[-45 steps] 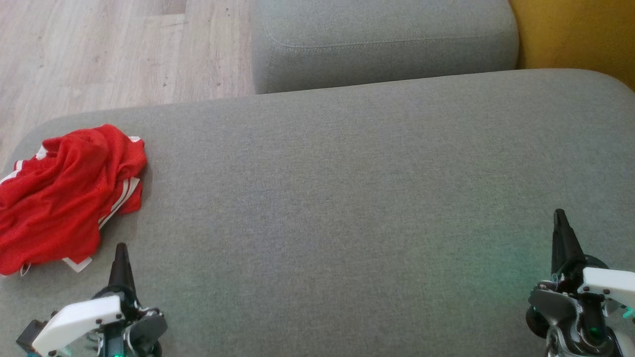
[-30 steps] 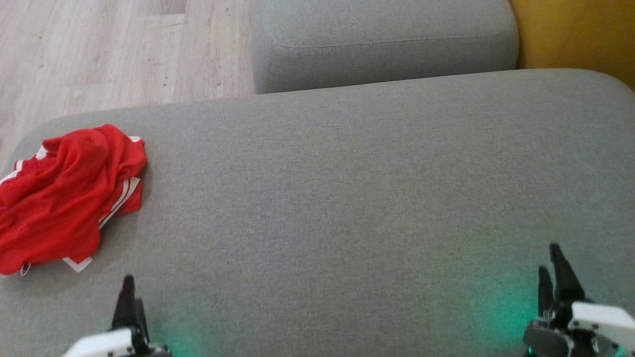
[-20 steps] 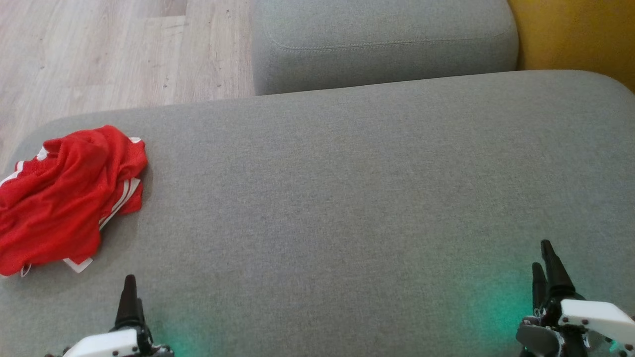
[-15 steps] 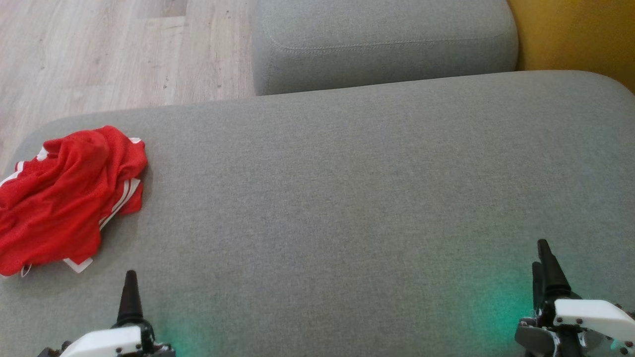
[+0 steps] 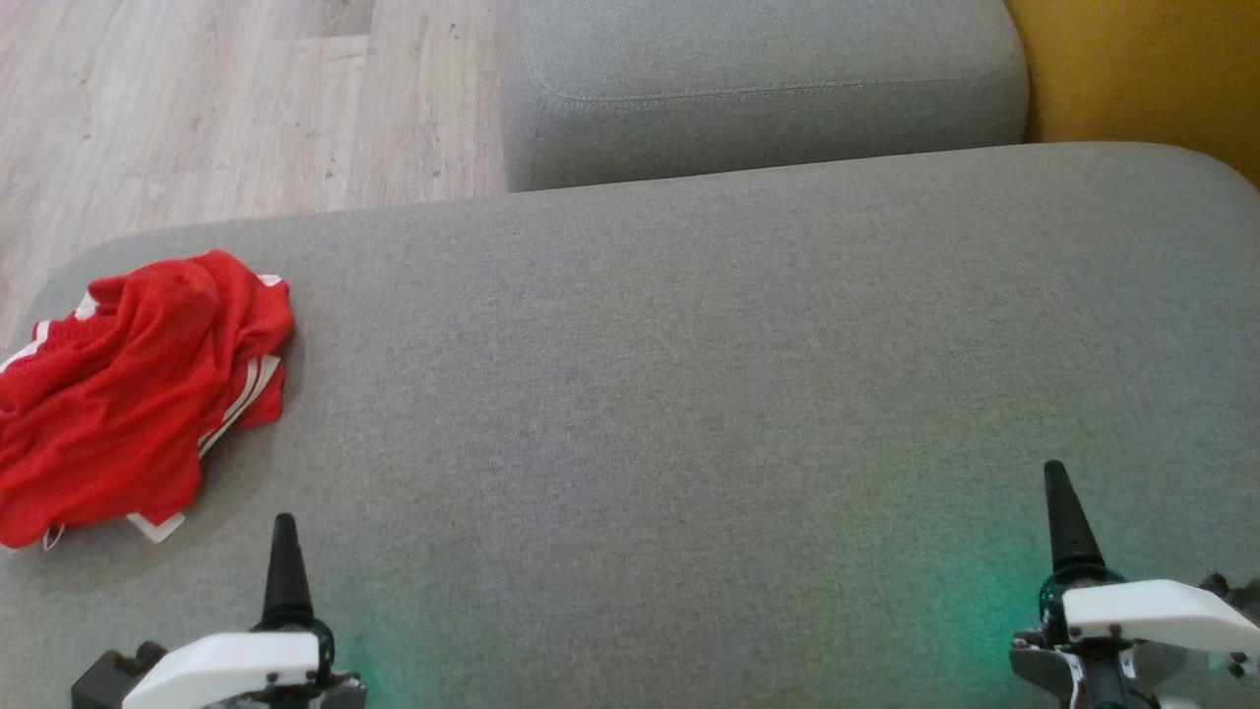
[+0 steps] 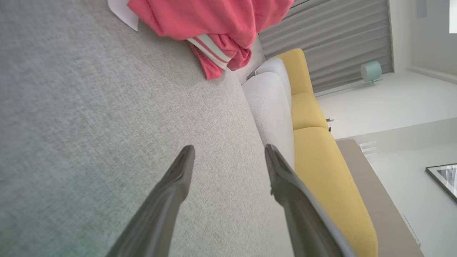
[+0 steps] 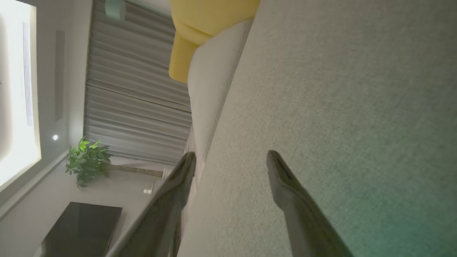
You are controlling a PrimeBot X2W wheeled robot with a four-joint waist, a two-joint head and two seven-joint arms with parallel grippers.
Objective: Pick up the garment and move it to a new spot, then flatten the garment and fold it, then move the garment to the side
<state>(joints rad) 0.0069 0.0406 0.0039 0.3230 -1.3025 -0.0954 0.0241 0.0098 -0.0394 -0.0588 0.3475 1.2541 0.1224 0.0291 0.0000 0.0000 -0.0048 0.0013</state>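
The red garment [image 5: 138, 394] (jersey or shorts, too bunched to tell) lay crumpled at the left end of the grey sofa seat [image 5: 689, 374]. Soft, light, floppy mesh I'd say, so pinch a raised fold by the white-striped edge. Both the left gripper [image 6: 229, 151] and right gripper [image 7: 231, 155] hung spread wide, holding nothing.

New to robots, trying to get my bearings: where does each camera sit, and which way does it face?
Head view: on the head, facing forward and down at the grey seat and red garment; left gripper lower left, right gripper lower right.
Left wrist view: on the left wrist, looking along the seat toward the garment and yellow sofa; its two fingers, apart.
Right wrist view: on the right wrist, looking along the seat toward a curtain and plant; its two fingers, apart.
Shared: head and left wrist both show the garment.
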